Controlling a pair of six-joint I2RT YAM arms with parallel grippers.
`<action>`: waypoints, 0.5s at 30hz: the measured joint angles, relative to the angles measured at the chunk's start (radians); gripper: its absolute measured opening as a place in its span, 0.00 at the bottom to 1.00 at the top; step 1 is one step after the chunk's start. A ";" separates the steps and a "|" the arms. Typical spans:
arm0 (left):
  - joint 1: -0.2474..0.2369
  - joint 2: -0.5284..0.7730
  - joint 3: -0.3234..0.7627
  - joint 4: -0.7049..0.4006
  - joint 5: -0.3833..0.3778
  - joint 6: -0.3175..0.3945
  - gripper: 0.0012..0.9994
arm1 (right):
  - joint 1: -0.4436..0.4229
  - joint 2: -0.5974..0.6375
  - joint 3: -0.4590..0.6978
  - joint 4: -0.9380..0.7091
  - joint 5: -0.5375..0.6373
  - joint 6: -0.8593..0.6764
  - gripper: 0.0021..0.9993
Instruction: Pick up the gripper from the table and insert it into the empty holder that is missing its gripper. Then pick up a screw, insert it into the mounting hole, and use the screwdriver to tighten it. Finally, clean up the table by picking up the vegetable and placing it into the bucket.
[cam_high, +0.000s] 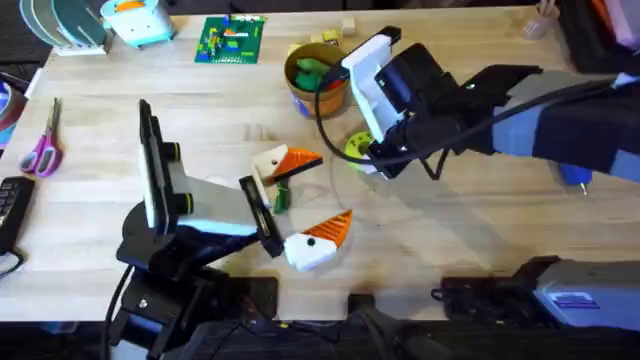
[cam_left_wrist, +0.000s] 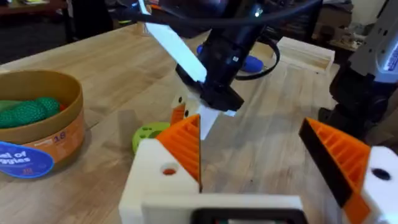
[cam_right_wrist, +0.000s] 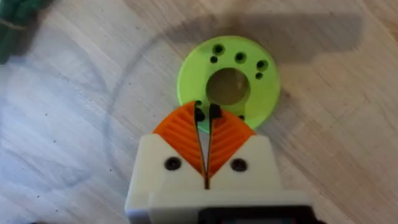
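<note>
Fingers (cam_right_wrist: 180, 134) of the right gripper (cam_right_wrist: 206, 115) stand narrow in the right wrist view, their orange ribbed pads pressed together but for a thin slit; the tips rest at the near rim of the lime green disc (cam_right_wrist: 261, 81), and two dark specks (cam_right_wrist: 214, 112) sit right at them, though whether these are a screw or holes in the disc cannot be told; the vegetable (cam_right_wrist: 15, 18) lies well apart from the disc at the view's corner. From overhead, the right gripper (cam_high: 375, 165) hangs just beside the disc (cam_high: 358, 145); the bucket (cam_high: 315, 80) stands near the disc on its far side; the screwdriver (cam_high: 575, 178) lies well off to the disc's right, partly behind the right arm; the left gripper (cam_high: 312, 197) is spread wide on the disc's near-left side, with the vegetable (cam_high: 281, 197) beside it. Seen from the left wrist, the left gripper (cam_left_wrist: 255, 140) is wide and holds nothing; the right gripper (cam_left_wrist: 199, 118) stands just behind the disc (cam_left_wrist: 148, 134); the bucket (cam_left_wrist: 37, 124) is to the disc's left, the screwdriver (cam_left_wrist: 249, 62) far behind. Picking up a screw seems the step in hand; a screw would likely be light, stiff and slippery, best pinched across the shank just under the head.
</note>
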 joint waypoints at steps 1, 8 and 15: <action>0.000 0.000 0.000 0.000 0.000 0.000 0.99 | -0.007 -0.003 0.000 -0.003 0.003 0.001 0.01; 0.000 0.000 0.000 0.000 0.000 0.000 0.99 | -0.023 -0.063 0.000 -0.017 0.014 0.012 0.01; 0.000 0.000 0.000 0.000 0.000 0.000 0.99 | -0.023 -0.099 0.000 -0.050 0.014 0.015 0.01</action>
